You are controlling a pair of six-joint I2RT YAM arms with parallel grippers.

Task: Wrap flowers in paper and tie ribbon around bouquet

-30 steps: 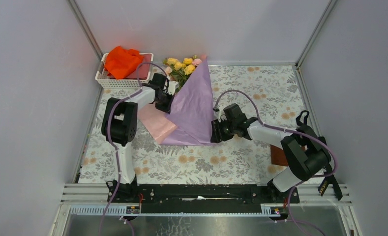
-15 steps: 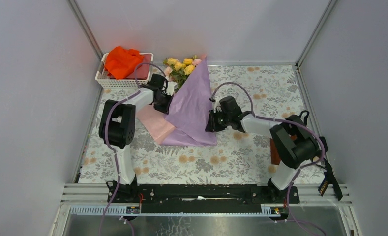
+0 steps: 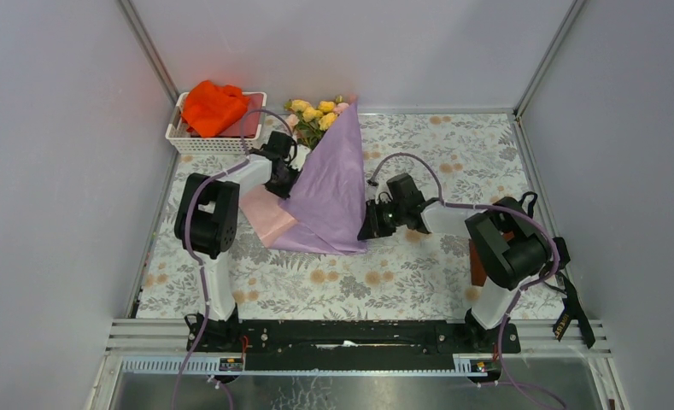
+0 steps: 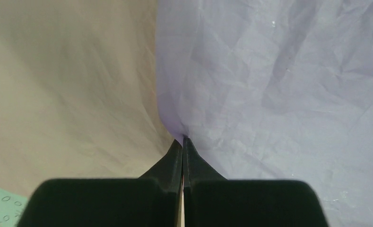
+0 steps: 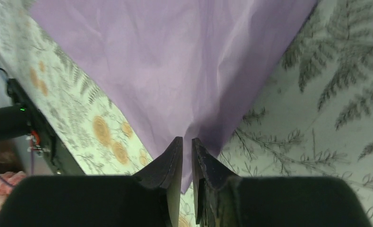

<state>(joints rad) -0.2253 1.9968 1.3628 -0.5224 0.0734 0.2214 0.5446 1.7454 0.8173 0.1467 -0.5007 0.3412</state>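
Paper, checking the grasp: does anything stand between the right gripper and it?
Nothing visible. The right gripper has its fingertips slightly apart over a corner of the paper, just above the floral tablecloth.

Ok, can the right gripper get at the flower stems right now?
Probably not: the paper is folded over them, only the flowers poke out at the far end, and the right gripper sits at the paper's near corner.

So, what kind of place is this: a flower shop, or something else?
Probably a robot test booth, not a shop: plain grey walls in metal framing enclose one table with a floral cloth, and two arms are bolted to a rail.
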